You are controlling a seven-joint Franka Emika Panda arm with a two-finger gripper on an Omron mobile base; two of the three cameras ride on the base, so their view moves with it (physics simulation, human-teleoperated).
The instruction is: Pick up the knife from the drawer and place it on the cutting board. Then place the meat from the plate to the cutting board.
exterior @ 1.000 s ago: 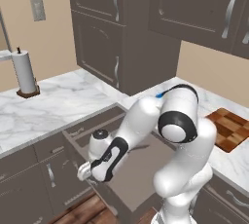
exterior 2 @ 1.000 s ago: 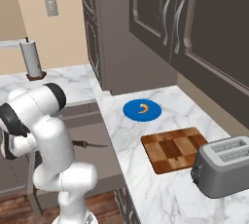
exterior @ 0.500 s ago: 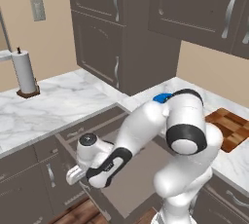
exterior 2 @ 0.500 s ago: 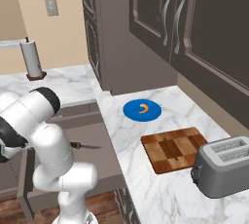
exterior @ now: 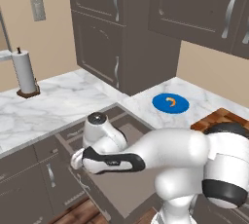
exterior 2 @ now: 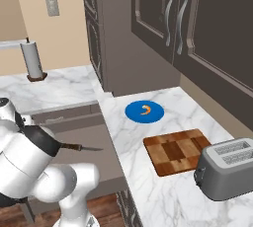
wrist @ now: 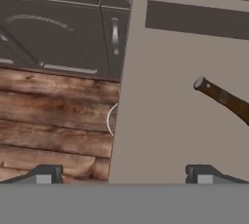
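Note:
The knife (exterior 2: pixel 81 147) lies in the open drawer (exterior 2: pixel 94 167), its dark brown handle (wrist: pixel 224 99) reaching in from the right edge of the hand view. My gripper (wrist: pixel 124 174) is open, with its fingertips (wrist: pixel 202 173) wide apart and nothing between them. It hangs over the drawer's front edge, one tip above the floor and the other above the drawer's flat inside (wrist: pixel 165 96). The knife handle is off to one side of the jaws, not between them. The orange meat (exterior 2: pixel 145 110) rests on the blue plate (exterior 2: pixel 133 115). The checkered cutting board (exterior 2: pixel 178 151) lies bare beside the plate.
A grey toaster (exterior 2: pixel 227 168) stands next to the cutting board. A paper towel holder (exterior: pixel 24 74) stands on the far left counter. The drawer's curved silver handle (wrist: pixel 111 118) juts out over the wooden floor (wrist: pixel 53 121). Closed cabinet fronts (wrist: pixel 58 28) lie beyond the drawer.
My arm has swung lower and stretched across the open drawer toward its front, uncovering the blue plate in the left base view. The gripper has stayed open. The knife has moved along with the drawer.

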